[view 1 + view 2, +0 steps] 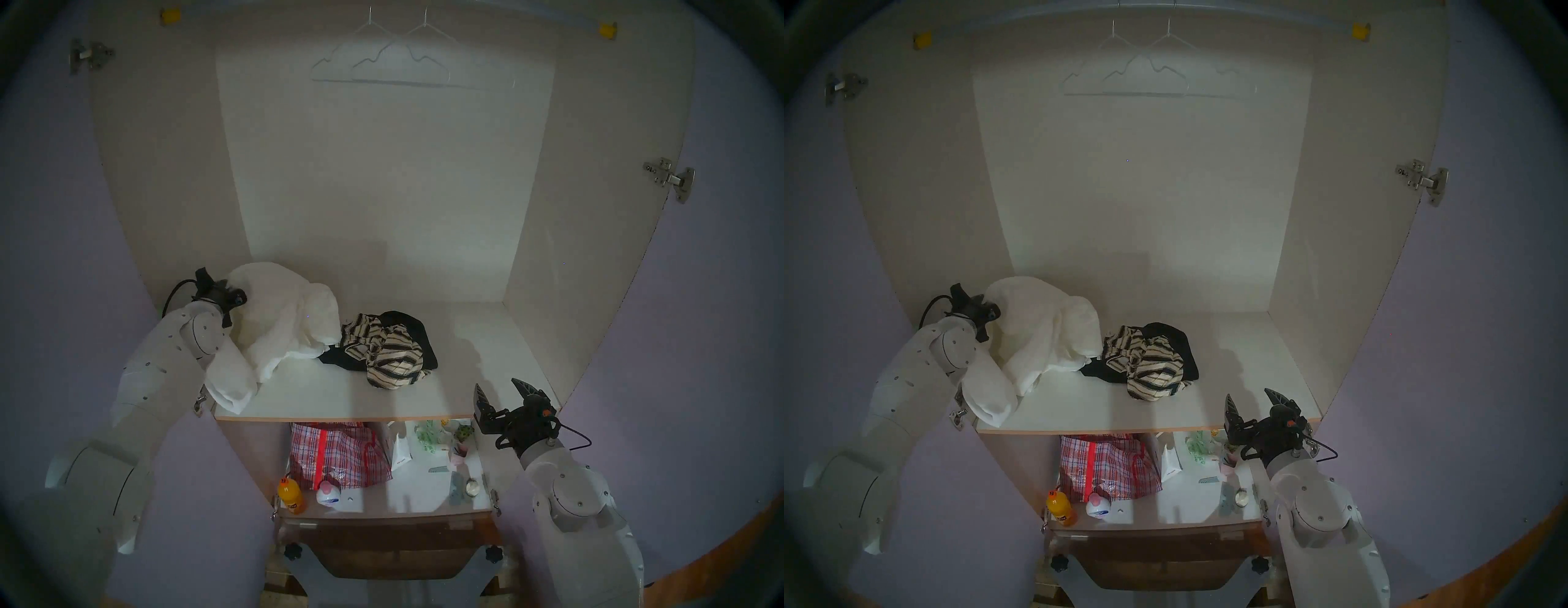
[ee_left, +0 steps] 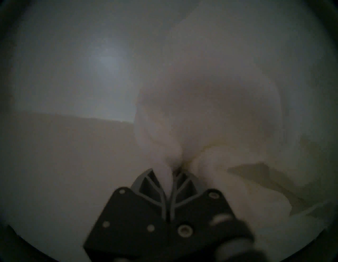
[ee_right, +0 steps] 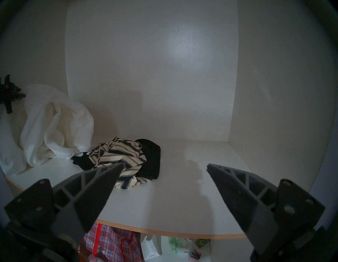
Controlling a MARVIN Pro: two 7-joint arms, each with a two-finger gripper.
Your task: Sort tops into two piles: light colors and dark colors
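Observation:
A large bulky white top [image 1: 280, 322] lies heaped at the shelf's left; it also shows in the other views [image 1: 1043, 331] [image 3: 53, 124] [image 2: 210, 109]. My left gripper [image 2: 169, 172] is shut on a fold of it, its tips hidden behind the fabric in the head view [image 1: 231, 295]. A black-and-cream striped top [image 1: 386, 352] [image 3: 120, 153] lies on a black top [image 1: 415, 335] [image 3: 151, 161] mid-shelf, touching the white one's edge. My right gripper [image 1: 500, 388] [image 3: 164, 166] is open and empty at the shelf's front right.
A white shelf [image 1: 488, 348] sits inside a wardrobe with side walls close by. Two hangers [image 1: 399, 63] hang on the rail above. Below are a red plaid woven bag [image 1: 335, 454], an orange bottle [image 1: 292, 494], a white bottle [image 1: 329, 494] and small items.

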